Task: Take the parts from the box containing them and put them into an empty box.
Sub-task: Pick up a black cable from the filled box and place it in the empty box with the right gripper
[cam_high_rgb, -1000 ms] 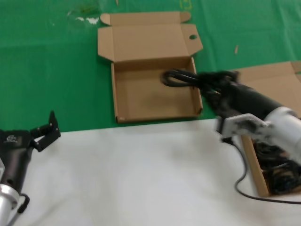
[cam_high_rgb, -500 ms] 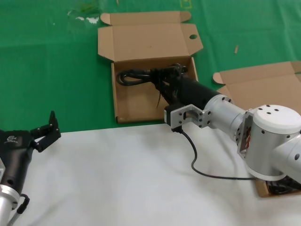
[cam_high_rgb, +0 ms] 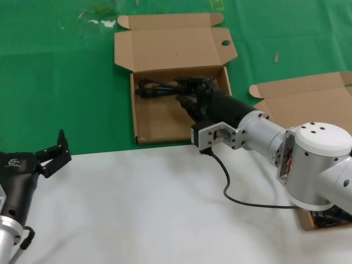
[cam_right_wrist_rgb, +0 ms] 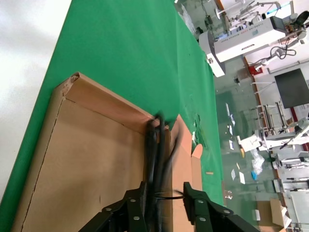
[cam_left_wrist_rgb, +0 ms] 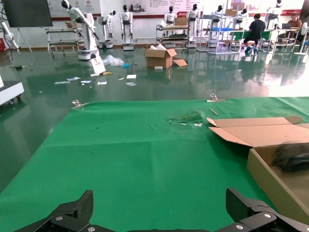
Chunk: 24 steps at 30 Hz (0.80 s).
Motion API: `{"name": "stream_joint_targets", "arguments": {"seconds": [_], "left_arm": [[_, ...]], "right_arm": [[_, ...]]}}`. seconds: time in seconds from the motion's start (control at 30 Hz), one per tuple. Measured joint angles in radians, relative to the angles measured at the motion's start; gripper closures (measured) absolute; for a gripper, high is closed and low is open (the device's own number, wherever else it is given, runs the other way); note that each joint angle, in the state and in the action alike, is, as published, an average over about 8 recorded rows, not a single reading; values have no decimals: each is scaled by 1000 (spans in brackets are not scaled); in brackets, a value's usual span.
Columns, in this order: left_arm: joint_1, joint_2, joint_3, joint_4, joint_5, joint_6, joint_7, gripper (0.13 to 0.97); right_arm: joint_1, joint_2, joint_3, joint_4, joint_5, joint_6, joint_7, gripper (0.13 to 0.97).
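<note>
1. Tabletop: green mat on the far part, white sheet on the near part. All positions below are given relative to the empty box.
2. Empty box: open tray on the green mat, hinged lid folded back flat on its far side, round hole in the lid's corner tab. Judgement: the lid lies back so the arm can reach straight into the tray.
3. Box containing them: well to the right of the empty box, lid also open. The right arm covers most of its tray; dark cord shows at its near corner.
4. Right pincer: reaches over the empty box's right-hand wall into the tray, toward the far wall. In the right wrist view its fingers straddle the cord bundle with the cord running between them. I judge it opening and letting the bundle go; the bundle looks blurred there.
5. Power cord bundle: lies along the empty box's far wall, inside the tray, long axis across the box. One end sits at the right pincer, the looped end extends leftward away from it. Judgement: laid against the wall to leave the floor free for further bundles.
6. Left pincer: well to the near-left of the empty box, at the edge of the white sheet, fingers spread, holding nothing, parked.
</note>
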Motion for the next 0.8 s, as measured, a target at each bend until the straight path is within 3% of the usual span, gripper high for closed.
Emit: {"name": "stream_joint_targets", "arguments": {"seconds": [0.17, 0.47, 0.73, 0.8], "left_arm": [[0, 0, 0, 0, 0, 0, 0, 132], [0, 0, 0, 0, 0, 0, 0, 132], [0, 0, 0, 0, 0, 0, 0, 132], [0, 0, 0, 0, 0, 0, 0, 132]], "right_arm": [[0, 0, 0, 0, 0, 0, 0, 780], [0, 0, 0, 0, 0, 0, 0, 643], [0, 0, 0, 0, 0, 0, 0, 444], [0, 0, 0, 0, 0, 0, 0, 444]]}}
